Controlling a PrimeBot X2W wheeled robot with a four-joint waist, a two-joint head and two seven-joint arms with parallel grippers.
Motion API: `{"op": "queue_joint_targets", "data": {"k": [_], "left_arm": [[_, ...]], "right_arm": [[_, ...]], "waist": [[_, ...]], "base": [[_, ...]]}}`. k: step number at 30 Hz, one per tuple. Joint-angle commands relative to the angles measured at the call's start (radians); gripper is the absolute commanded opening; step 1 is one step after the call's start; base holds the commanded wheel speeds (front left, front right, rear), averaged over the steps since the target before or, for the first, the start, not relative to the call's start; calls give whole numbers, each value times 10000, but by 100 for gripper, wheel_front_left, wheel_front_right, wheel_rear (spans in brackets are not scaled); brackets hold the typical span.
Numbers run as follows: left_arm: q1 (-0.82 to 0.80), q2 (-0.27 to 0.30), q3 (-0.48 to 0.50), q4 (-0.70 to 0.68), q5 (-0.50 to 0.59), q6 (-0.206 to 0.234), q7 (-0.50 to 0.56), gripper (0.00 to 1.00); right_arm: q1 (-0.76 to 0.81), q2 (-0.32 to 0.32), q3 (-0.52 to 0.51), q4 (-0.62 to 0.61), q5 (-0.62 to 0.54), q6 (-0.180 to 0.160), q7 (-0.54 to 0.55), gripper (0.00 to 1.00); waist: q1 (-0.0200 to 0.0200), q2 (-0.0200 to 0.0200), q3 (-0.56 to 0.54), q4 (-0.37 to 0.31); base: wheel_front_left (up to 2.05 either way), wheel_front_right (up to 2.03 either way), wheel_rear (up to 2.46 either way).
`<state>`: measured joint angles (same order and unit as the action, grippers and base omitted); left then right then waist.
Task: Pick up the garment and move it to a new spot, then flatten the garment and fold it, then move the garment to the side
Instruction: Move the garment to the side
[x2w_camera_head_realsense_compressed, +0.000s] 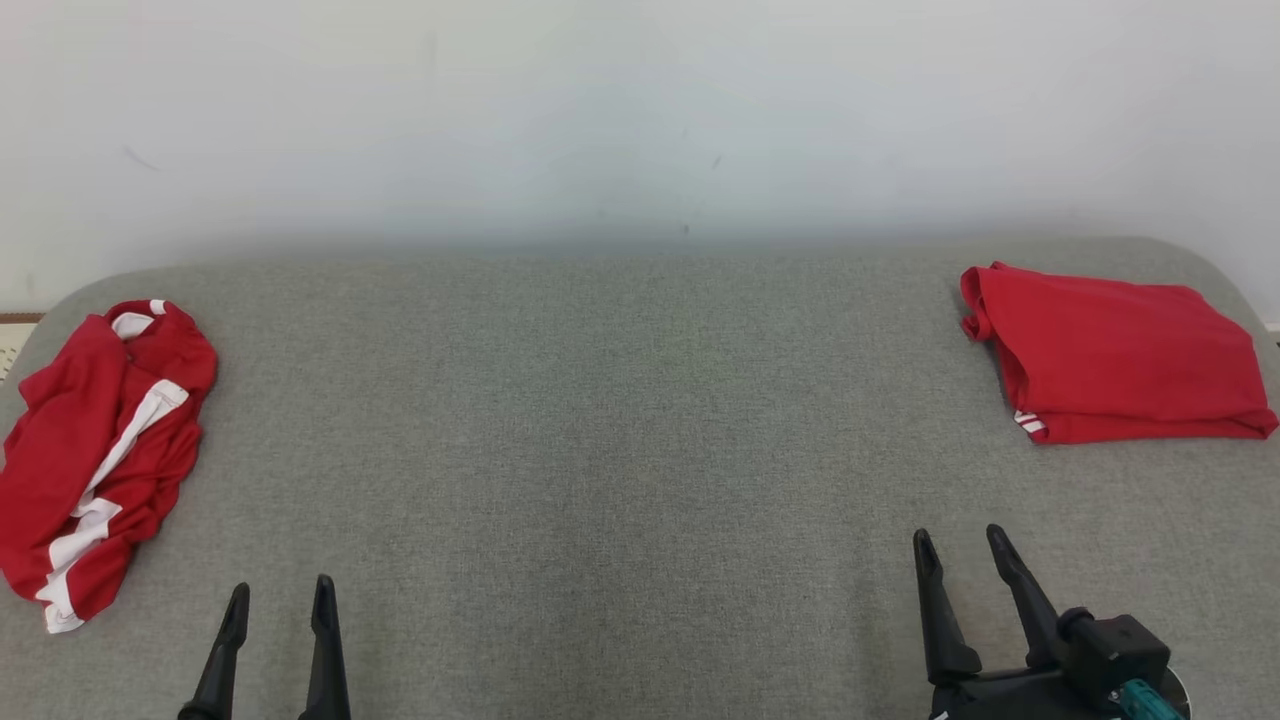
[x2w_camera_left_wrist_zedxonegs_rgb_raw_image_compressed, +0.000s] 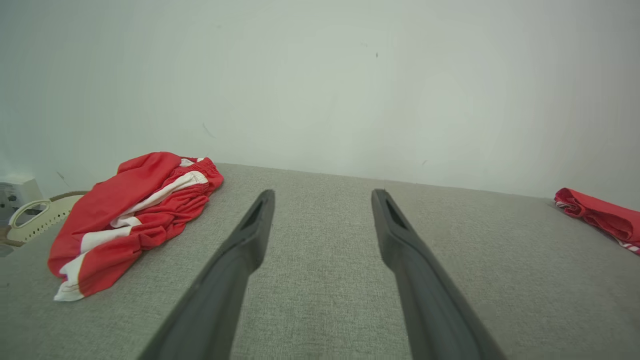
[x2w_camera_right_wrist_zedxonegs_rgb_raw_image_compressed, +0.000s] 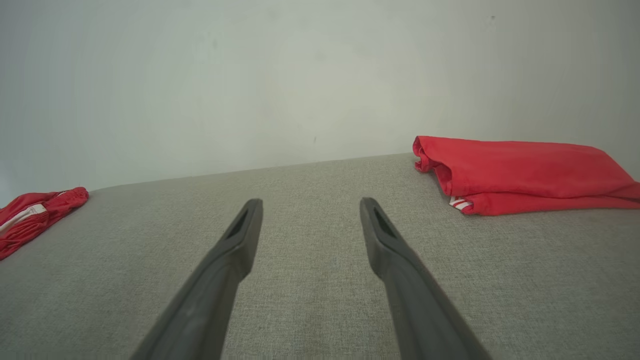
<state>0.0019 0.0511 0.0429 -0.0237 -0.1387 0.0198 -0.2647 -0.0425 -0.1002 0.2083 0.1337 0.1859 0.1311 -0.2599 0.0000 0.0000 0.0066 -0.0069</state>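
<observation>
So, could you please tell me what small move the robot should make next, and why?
Probably swing the left claw left and forward toward the crumpled red garment. It lies bunched at the left edge of the grey surface, nearest that claw, whose jaws stand open and empty; the folded red garment on the right looks done.

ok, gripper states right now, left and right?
Left gripper: open, holding nothing.
Right gripper: open, holding nothing.
</observation>
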Motion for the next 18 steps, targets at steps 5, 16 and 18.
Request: {"op": "queue_joint_targets", "data": {"k": [5,16,18], "left_arm": [[94,119,-13,170,488,71,-14,100],[-49,137,236,328,557,6,-14,100],[-51,131,262,348,569,-24,-14,100]], "right_arm": [[125,110,181,3,-310,-7,-48,100],[139,208,1,14,-363,-7,-48,100],[148,243,-64,41,-401,-7,-48,100]], "waist": [[0,0,-31,7],[0,0,-11,-67],[0,0,-7,-69]], "base": [[0,0,0],[0,0,0],[0,0,0]]}}
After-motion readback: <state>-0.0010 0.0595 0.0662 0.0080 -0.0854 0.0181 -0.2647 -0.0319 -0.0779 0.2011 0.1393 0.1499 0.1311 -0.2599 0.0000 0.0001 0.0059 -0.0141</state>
